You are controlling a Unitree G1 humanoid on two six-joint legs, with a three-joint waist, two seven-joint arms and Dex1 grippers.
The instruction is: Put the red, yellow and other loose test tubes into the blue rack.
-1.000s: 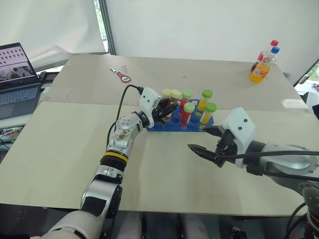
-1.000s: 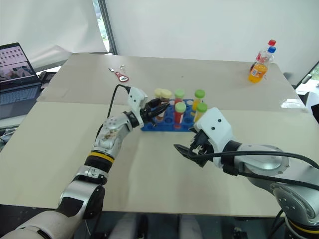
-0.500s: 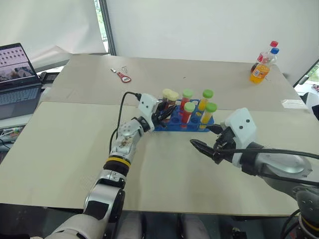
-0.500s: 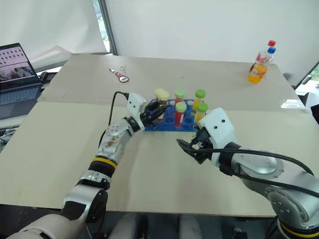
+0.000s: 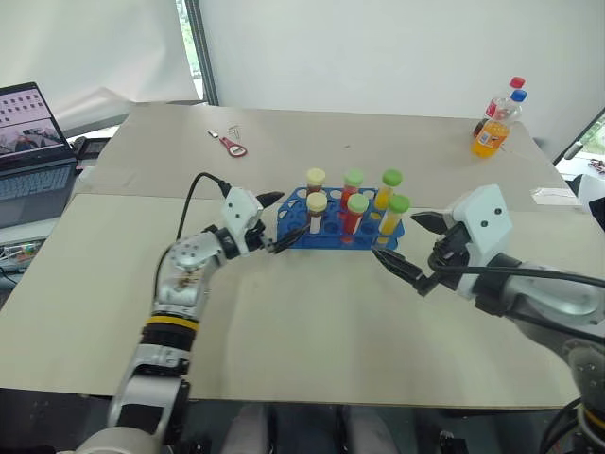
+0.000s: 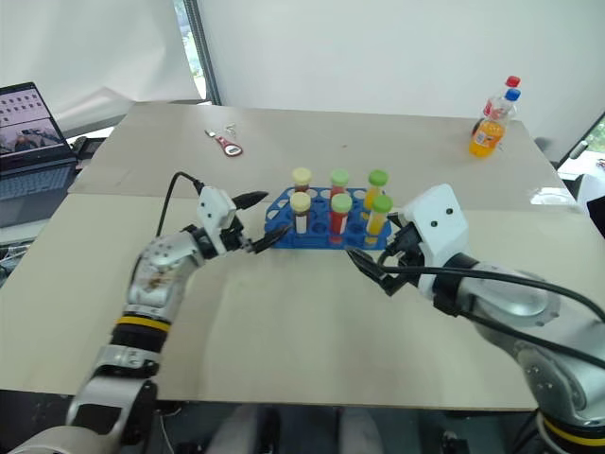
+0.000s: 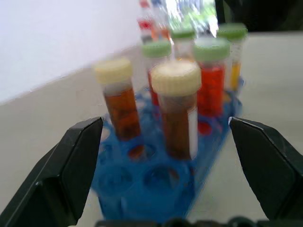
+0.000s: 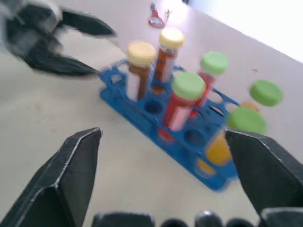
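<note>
Tubes, six of them, stand upright in the blue rack (image 5: 342, 225) at the middle of the table (image 5: 312, 322): two brown ones with cream caps (image 5: 316, 201) at the rack's left end, two red-orange ones with green caps (image 5: 357, 204) in the middle, two yellow ones with green caps (image 5: 398, 204) at the right end. No tube lies loose on the table, so by my judgement the task looks finished or nearly so.

Left gripper (image 5: 276, 219) sits just beside the rack's left end, its two black fingers spread wide and holding nothing; in the left wrist view the nearest brown tube (image 7: 177, 113) stands between them without touching. Right gripper (image 5: 412, 248) hovers near the rack's right end, also spread wide and empty.

As for handling, these tubes are likely light, stiff and smooth-walled, so they could slip or tip if pinched low. Best taken just below the cap, where the wider cap gives a stop against sliding. The rack looks light too, and a sideways nudge could shift it.

An orange-drink bottle (image 5: 497, 121) stands at the far right, a laptop (image 5: 33, 142) off to the left
</note>
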